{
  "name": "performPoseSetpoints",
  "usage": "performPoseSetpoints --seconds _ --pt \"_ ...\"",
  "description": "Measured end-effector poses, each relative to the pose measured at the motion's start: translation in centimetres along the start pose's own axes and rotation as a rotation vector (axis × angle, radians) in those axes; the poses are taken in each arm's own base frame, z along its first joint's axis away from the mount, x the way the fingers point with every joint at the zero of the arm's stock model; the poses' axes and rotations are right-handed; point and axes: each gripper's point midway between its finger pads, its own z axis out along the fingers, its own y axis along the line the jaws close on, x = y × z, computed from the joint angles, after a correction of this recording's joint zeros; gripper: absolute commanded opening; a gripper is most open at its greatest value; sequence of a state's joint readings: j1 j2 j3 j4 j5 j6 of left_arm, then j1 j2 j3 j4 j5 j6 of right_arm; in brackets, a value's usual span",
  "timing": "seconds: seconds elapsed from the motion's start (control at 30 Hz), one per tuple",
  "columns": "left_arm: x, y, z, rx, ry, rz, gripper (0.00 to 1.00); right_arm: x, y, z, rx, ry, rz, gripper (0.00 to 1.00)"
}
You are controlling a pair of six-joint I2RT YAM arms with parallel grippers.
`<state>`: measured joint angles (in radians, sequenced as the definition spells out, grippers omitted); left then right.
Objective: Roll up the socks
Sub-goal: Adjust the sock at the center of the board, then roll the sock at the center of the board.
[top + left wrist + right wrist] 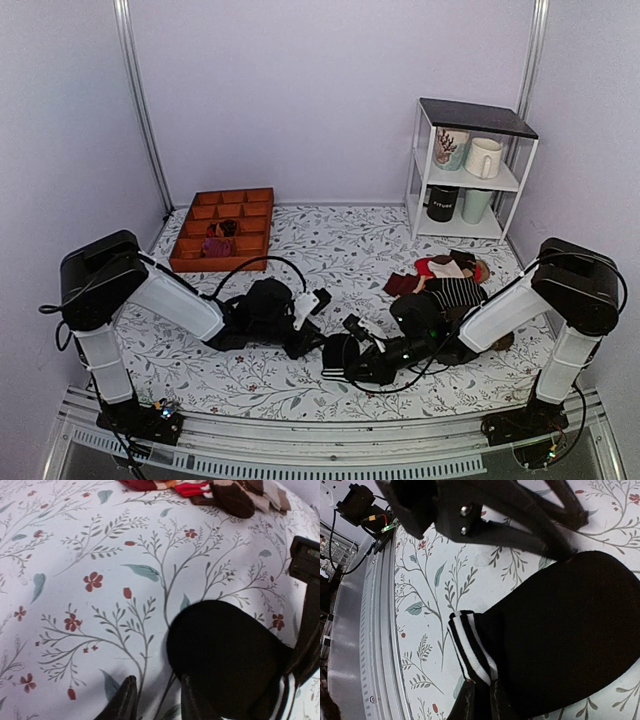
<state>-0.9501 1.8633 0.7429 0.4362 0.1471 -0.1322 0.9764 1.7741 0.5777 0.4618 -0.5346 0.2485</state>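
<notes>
Remote-station view: the socks, black with white stripes at the cuff, lay on the floral tablecloth near its front edge. I saw the right gripper clamped on the striped cuff. The left gripper stood slightly parted and empty beside them. Four mugs sat on the white shelf; the black mug bore white lettering too small to read.

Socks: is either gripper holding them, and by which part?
The right gripper pinches the socks just beside the striped cuff. The left gripper is open at the rounded end, holding nothing.
</notes>
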Motion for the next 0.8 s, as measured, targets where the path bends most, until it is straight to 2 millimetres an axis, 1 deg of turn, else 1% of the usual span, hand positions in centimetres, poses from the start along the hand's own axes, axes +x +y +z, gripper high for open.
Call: performPoseSetpoints --seconds 0.07,0.1,0.17,0.23,0.27,0.3,0.33,0.37,0.43,0.5,0.53,0.63,0.73,0.8 --pt "-0.3 0.7 -0.4 -0.044 -0.013 0.022 0.38 0.0 0.0 0.1 -0.010 0.013 -0.002 0.09" --pt "-0.4 1.0 -1.0 -0.066 -0.025 0.033 0.39 0.0 0.1 0.2 -0.017 0.020 -0.002 0.09" --pt "-0.9 1.2 -2.8 -0.104 -0.059 0.065 0.38 0.1 0.2 0.3 -0.031 0.029 0.001 0.09" --pt "-1.7 1.1 -5.3 -0.130 -0.117 0.100 0.38 0.1 0.0 0.3 -0.037 0.033 0.008 0.09" --pt "-2.2 0.9 -6.5 -0.134 -0.151 0.121 0.38 0.1 0.0 0.3 -0.047 0.037 0.013 0.09" --pt "-2.3 0.5 -7.5 -0.129 -0.176 0.148 0.36 0.1 0.0 0.3 -0.054 0.040 0.017 0.09" --pt "-3.2 0.0 -8.4 -0.122 -0.213 0.162 0.34 0.1 0.0 0.3 -0.062 0.044 0.022 0.09" --pt "-3.6 -0.9 -9.3 -0.097 -0.249 0.194 0.32 0.1 0.1 0.4 -0.073 0.048 0.029 0.09" --pt "-3.8 -2.5 -10.3 -0.049 -0.292 0.246 0.31 0.1 0.1 0.5 -0.091 0.063 0.044 0.09" --pt "-3.3 -4.2 -10.3 0.004 -0.305 0.299 0.31 0.0 0.2 0.7 -0.105 0.081 0.062 0.09" --pt "-2.7 -5.1 -10.0 0.033 -0.300 0.330 0.31 0.0 0.3 0.7 -0.109 0.093 0.074 0.09" --pt "-1.2 -7.0 -8.8 0.091 -0.273 0.387 0.32 -0.1 0.3 0.9 -0.114 0.125 0.111 0.09" --pt "0.5 -7.7 -7.2 0.121 -0.226 0.425 0.32 -0.1 0.3 0.9 -0.111 0.151 0.148 0.09" --pt "1.2 -8.1 -6.3 0.139 -0.199 0.441 0.32 -0.1 0.2 0.9 -0.107 0.165 0.168 0.09"
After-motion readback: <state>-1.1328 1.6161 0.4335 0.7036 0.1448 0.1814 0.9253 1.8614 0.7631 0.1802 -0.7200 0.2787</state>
